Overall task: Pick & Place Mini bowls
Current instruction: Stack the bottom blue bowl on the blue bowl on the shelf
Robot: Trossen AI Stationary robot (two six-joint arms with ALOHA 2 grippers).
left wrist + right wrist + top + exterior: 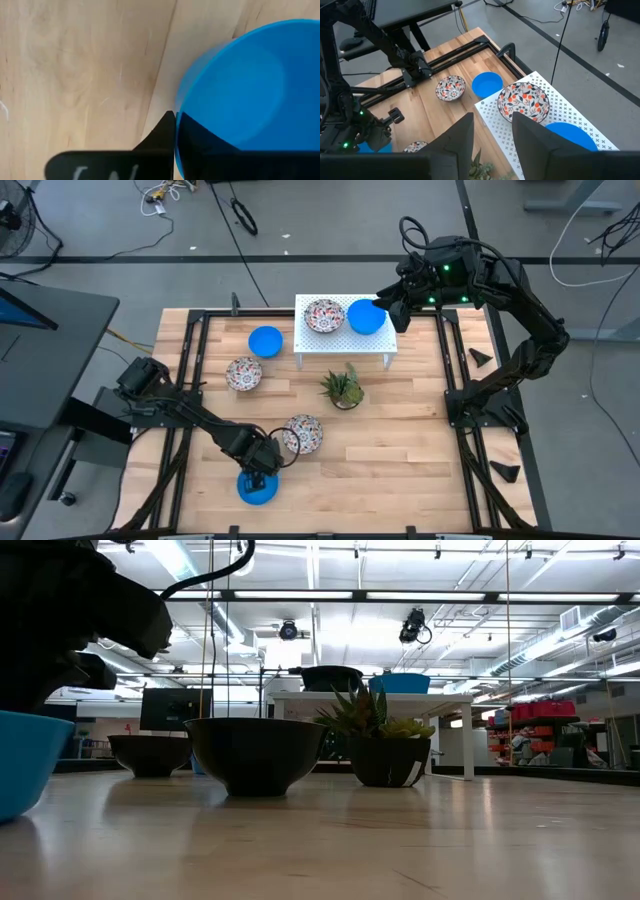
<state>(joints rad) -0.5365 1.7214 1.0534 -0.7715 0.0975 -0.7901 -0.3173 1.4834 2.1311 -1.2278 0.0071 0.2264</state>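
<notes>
Blue and closest to the low camera, one mini bowl (258, 488) sits at the front left of the wooden worktop (400, 450), and the left tool (259, 474) is clamped on its rim. From the left wrist, one dark finger (160, 137) lies outside the bowl wall and the other inside, pinched together on the thin blue edge, with the bowl resting on the wood.

Just behind that bowl, a floral mini bowl (302, 434) stands near the left arm's wrist. Farther back on the left, a second floral bowl (244, 373) sits on the worktop, and behind it a second blue bowl (265, 340), just beside the white perforated stand (342, 343). On top of the stand are a third floral bowl (325, 315) and a third blue bowl (366, 317), side by side and near each other. A small potted green plant (343, 387) stands on the worktop in front of the stand, between it and the front floral bowl.

Above the stand's right end, the right tool (392, 308) hovers beside the blue bowl. Its fingers (457, 140) stand apart with nothing between them in the right wrist view, which looks down across the stand and the bowls on the left side.
</notes>
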